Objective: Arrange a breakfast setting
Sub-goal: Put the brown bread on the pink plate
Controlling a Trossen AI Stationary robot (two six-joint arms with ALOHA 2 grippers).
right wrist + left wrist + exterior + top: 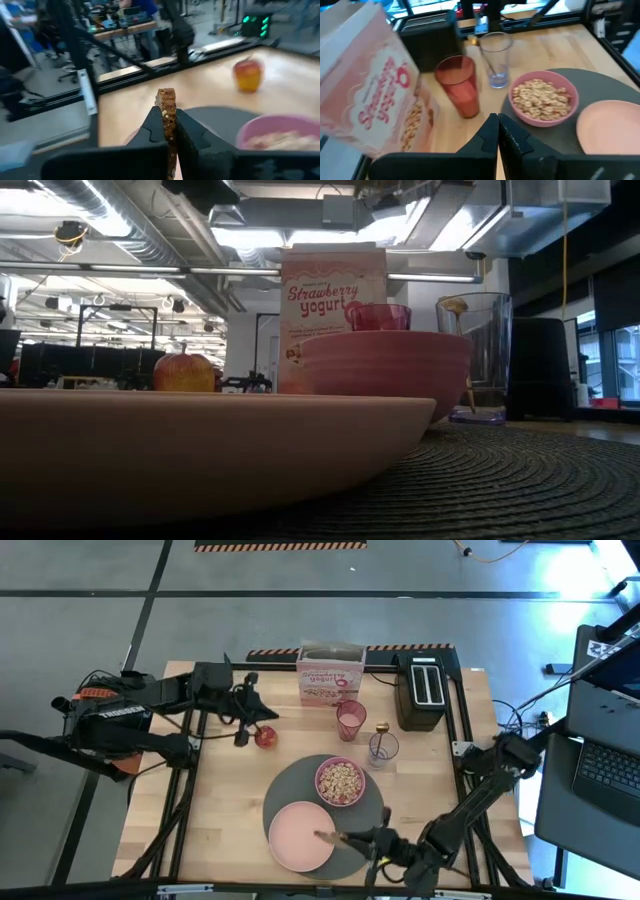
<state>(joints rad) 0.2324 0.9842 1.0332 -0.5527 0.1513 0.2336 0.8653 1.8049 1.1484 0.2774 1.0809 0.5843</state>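
Note:
A round dark-grey mat carries a pink bowl of cereal and a larger pink plate. My right gripper, at the plate's right rim, is shut on brown toast. Behind the mat stand a pink tumbler, a clear glass with a small spoon standing in it, and the pink-and-white cereal box. The red apple rests on the table left of the mat. My left gripper hovers shut and empty just beside the apple. My right gripper pinches the toast's two flat faces between its two fingers. The fingers reach in nearly level from the table's near right. The slice stands on edge, its far part sticking out past the fingertips over the plate. Whether it touches the plate I cannot tell.
A black toaster stands at the back right, next to the cereal box. Bare wood lies left of the mat and along the near left edge. A laptop sits off the table to the right.

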